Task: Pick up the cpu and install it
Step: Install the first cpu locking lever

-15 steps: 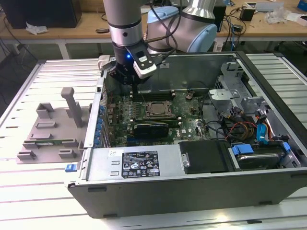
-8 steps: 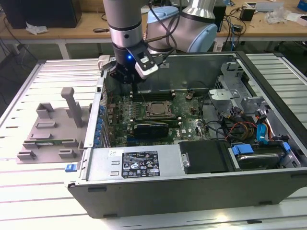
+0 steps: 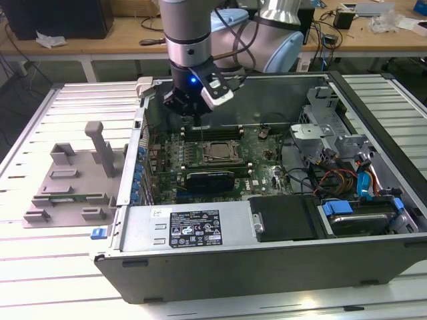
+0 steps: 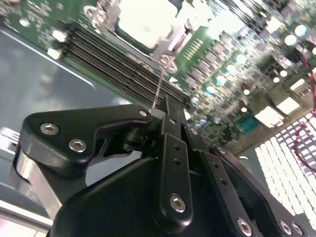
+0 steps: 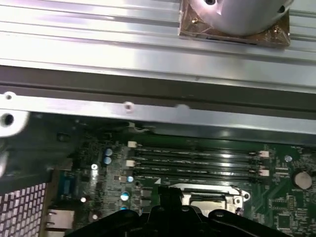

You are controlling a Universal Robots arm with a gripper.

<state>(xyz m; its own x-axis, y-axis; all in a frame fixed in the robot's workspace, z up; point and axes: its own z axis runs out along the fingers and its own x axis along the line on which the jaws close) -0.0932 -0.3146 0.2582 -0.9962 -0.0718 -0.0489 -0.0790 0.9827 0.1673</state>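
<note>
With the cpu [image 3: 221, 152] seated in its socket [image 5: 236, 200], at 5 o'clock from the gripper [image 3: 194, 115], we judge latching in hand: fingers [image 4: 171, 143] pinched narrow on the thin socket lever [image 4: 159, 88], which calls for a steady hold.

**Bright metal, dull plastic**

In the second wrist view the cpu [image 4: 145, 19] is glaring with a smooth, polished silver metal top. The gripper [image 4: 165, 106] is showing matt black casing studded with shiny steel screw heads. The motherboard [image 3: 260, 157] is looking glossy green. The computer case [image 3: 267, 267] is presenting dull grey sheet metal and a glossy paper label [image 3: 193, 228]. The fixture [image 3: 67, 183] is looking like matt grey plastic on a ribbed, brushed-aluminium table [image 3: 47, 280].
</note>
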